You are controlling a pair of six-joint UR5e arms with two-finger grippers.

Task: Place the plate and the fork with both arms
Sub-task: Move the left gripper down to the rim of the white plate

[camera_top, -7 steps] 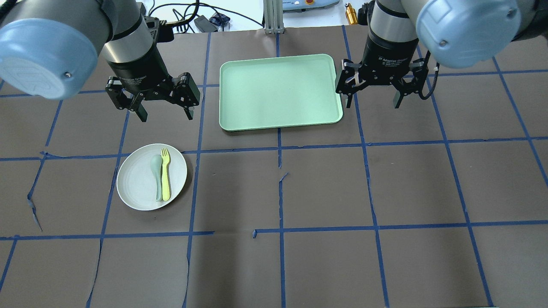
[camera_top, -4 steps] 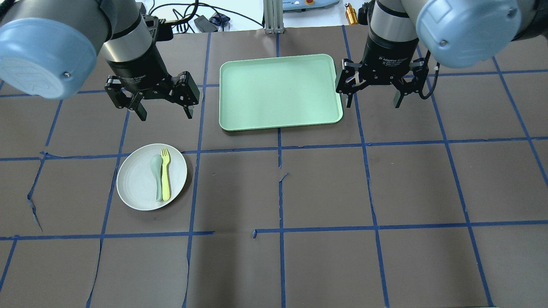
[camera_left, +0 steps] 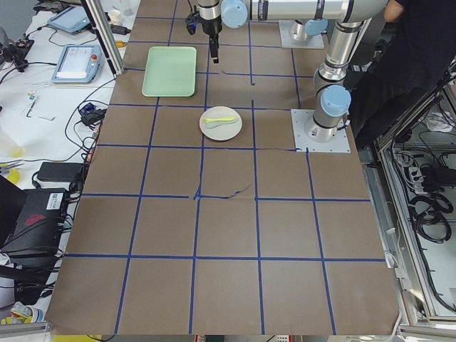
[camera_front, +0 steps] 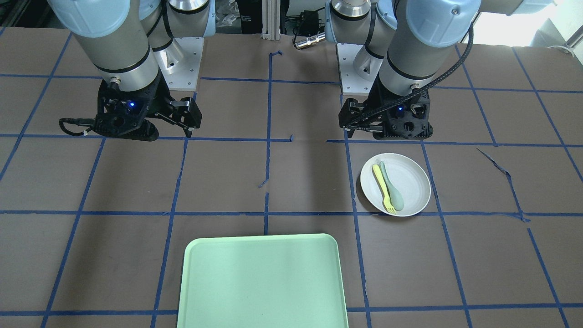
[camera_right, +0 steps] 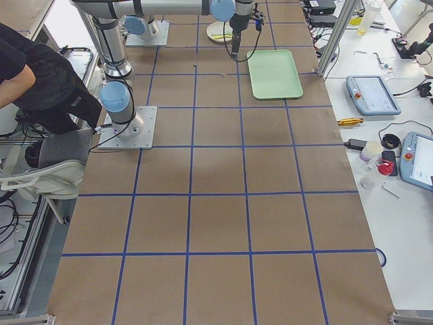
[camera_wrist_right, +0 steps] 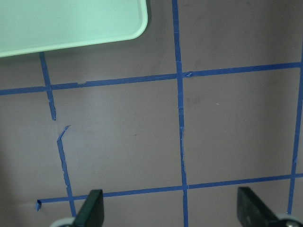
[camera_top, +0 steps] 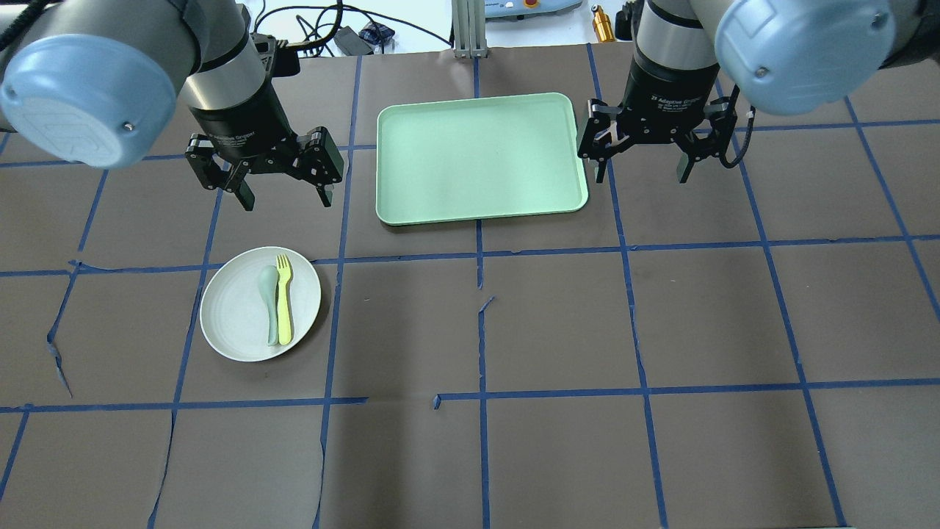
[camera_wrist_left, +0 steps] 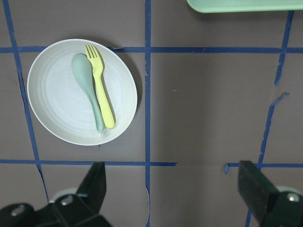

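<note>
The off-white plate (camera_top: 235, 316) lies on the brown table at the left front, also seen in the front-facing view (camera_front: 410, 182) and the left wrist view (camera_wrist_left: 61, 104). On it lie the pale-yellow fork (camera_top: 283, 301) (camera_wrist_left: 101, 87) and a grey-green spoon (camera_top: 269, 301) side by side. My left gripper (camera_top: 285, 192) hangs open and empty above the table, behind the plate. My right gripper (camera_top: 642, 175) hangs open and empty to the right of the tray. Both fingers show apart in the wrist views (camera_wrist_left: 97, 182) (camera_wrist_right: 92, 208).
A large mint-green tray (camera_top: 481, 158) lies at the back centre of the table, between the two grippers. Blue tape lines grid the brown table cover. Cables and devices lie beyond the table's far edge (camera_top: 352, 33).
The left arm has barely moved. The right arm has barely moved. Plate, fork and spoon have not moved.
</note>
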